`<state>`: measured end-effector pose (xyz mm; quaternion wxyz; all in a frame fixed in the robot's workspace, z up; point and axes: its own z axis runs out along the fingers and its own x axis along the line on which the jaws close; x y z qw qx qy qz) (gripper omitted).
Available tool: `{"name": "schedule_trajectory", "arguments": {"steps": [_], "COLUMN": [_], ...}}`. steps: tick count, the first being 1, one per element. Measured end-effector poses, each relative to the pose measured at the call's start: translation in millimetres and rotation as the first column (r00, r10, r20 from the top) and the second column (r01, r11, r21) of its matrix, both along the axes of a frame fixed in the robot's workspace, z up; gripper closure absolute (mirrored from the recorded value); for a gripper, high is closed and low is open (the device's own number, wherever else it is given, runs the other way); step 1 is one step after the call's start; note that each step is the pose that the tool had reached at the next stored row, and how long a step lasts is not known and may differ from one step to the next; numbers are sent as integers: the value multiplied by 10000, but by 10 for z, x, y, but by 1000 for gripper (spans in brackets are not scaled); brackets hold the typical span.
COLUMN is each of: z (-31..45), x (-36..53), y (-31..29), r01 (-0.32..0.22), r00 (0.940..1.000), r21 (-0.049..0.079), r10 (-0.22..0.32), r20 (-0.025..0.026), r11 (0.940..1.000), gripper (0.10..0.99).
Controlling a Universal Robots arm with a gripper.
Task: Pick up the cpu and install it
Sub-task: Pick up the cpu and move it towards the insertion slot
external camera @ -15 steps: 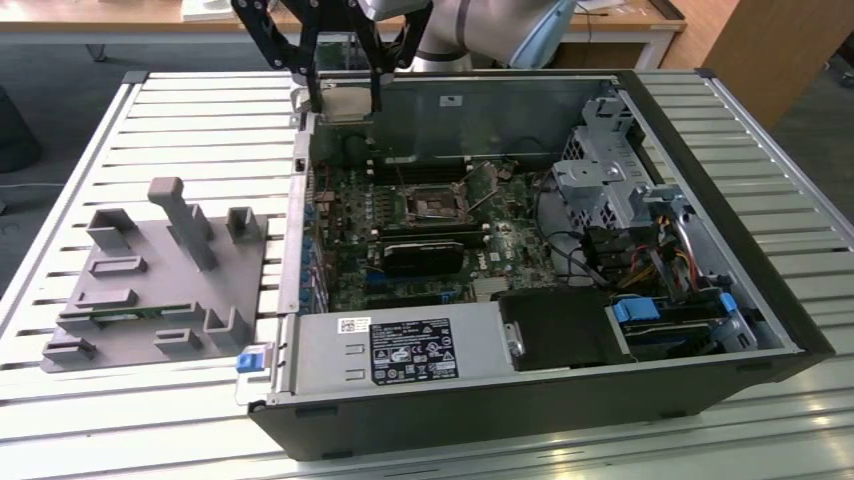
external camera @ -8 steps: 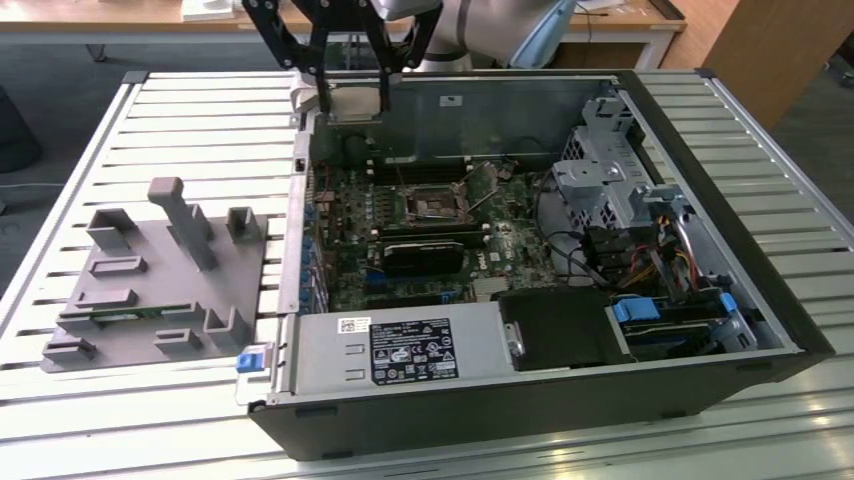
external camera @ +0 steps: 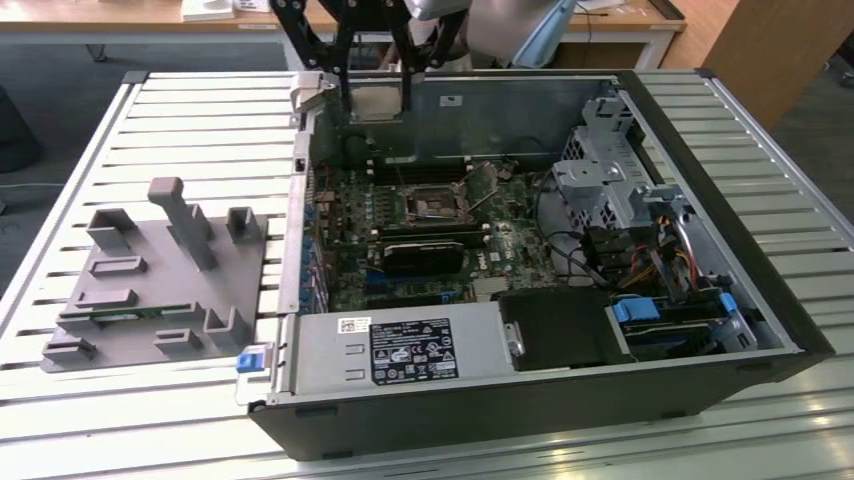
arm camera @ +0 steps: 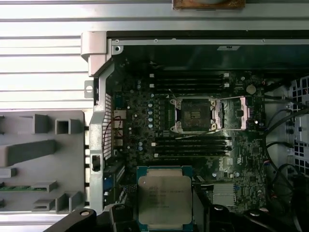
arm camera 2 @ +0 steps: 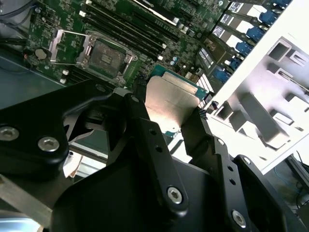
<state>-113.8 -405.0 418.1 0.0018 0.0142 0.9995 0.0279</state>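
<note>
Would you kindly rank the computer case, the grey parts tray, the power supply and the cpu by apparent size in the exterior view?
1. computer case
2. grey parts tray
3. power supply
4. cpu, held by the gripper above the case; its distance from the camera differs, yet it is plainly smallest.

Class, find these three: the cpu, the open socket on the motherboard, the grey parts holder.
cpu [arm camera: 165, 200]: first wrist view, metal top plate.
socket [arm camera: 193, 114]: first wrist view, its centre.
grey parts holder [arm camera: 72, 164]: first wrist view, its base.

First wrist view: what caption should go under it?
The gripper holds the cpu, with the open motherboard socket in sight.
</note>
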Motion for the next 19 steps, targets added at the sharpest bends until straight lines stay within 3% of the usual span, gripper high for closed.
{"name": "schedule_trajectory", "arguments": {"steps": [8,19], "z": [1,-6], "x": [159,415], "y": [9,100], "r01": [0,-6], "r00": [10000,10000], "r21": [-2,-1], "r10": [0,6], "r20": [-1,-5], "r11": [10000,10000], "gripper": [545,545]}}
